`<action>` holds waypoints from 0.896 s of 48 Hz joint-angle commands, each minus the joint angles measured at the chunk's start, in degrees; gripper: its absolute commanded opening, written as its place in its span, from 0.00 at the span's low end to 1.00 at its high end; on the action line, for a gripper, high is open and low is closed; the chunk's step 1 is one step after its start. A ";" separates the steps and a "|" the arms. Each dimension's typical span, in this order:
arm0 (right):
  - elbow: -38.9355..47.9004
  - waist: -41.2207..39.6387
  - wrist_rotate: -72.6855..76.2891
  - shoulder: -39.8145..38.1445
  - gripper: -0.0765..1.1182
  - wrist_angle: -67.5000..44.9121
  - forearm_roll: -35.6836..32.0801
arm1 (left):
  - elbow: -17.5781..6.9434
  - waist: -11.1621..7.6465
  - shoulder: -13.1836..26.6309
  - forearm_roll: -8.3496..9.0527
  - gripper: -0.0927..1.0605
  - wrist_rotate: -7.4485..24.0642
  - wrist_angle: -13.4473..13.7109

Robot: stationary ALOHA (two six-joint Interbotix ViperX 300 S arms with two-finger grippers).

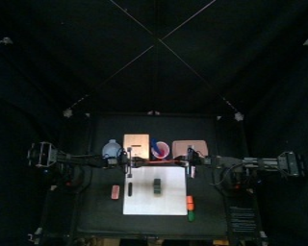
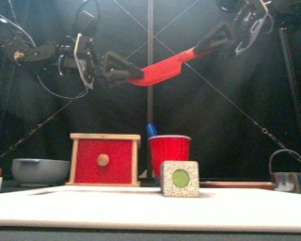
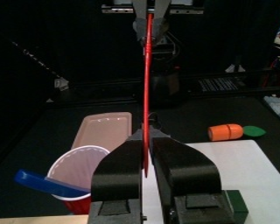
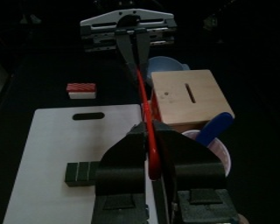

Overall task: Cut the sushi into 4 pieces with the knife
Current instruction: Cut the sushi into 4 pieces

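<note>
White board [image 1: 169,198] sits mid-table. The red cup [image 2: 169,151] stands behind it, and all the views show the blue knife [image 4: 220,127] inside. In the front view the red knife [image 2: 166,68] hangs high between both arms. Up close, the left gripper [image 3: 147,147] and right gripper [image 4: 150,140] are each clamped on it. The sushi roll [image 2: 180,178] stands on the board, well below the knife.

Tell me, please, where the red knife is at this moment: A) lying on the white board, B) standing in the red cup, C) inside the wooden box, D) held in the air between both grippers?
D: the red knife spans from the left gripper to the right gripper, high above the red cup.
</note>
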 commanded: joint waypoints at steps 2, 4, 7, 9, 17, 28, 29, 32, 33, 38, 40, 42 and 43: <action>0.79 0.88 0.00 2.72 0.17 -0.35 2.02 | 0.62 -0.09 -0.26 0.00 0.25 -0.62 -0.70; 1.49 1.41 0.00 3.52 0.16 -0.35 2.64 | 1.32 -0.35 -0.26 -0.09 0.25 -0.70 -0.70; 2.37 2.37 0.09 4.66 0.16 -0.35 3.34 | 2.29 -0.70 -0.18 -0.62 0.25 -0.79 -0.70; 2.81 2.90 0.00 5.10 0.16 -0.35 3.87 | 2.55 -0.88 -0.18 -0.88 0.24 -0.70 -0.70; 4.57 5.89 0.00 9.05 0.16 -0.35 6.86 | 2.64 -5.01 2.46 -2.29 0.24 -0.79 -0.79; 5.98 7.29 0.09 13.10 0.16 -0.35 8.17 | 1.93 -7.56 9.05 -5.89 0.24 -0.70 -0.79; 5.98 7.47 0.09 13.45 0.16 -0.35 8.26 | 1.85 -7.82 9.67 -6.33 0.24 -0.70 -0.70; 5.54 7.91 0.09 14.59 0.16 -0.26 8.79 | 1.49 -8.35 10.99 -7.56 0.24 -0.70 -0.70; 5.45 8.09 0.09 14.85 0.16 -0.18 8.88 | 1.41 -8.44 11.16 -7.91 0.24 -0.70 -0.70; 4.57 8.70 0.18 16.70 0.16 0.97 9.58 | 1.32 -9.67 11.69 -10.28 0.24 -0.70 -0.70; 3.96 8.70 0.18 17.49 0.16 2.29 10.02 | 1.41 -10.11 11.69 -11.25 0.24 -0.70 -0.44; 3.34 8.70 0.18 18.02 0.16 3.34 10.20 | 1.41 -10.46 11.69 -12.04 0.24 -0.70 -0.35; 2.90 8.79 0.18 18.37 0.16 4.13 10.20 | 1.41 -10.72 11.69 -12.39 0.24 -0.70 -0.26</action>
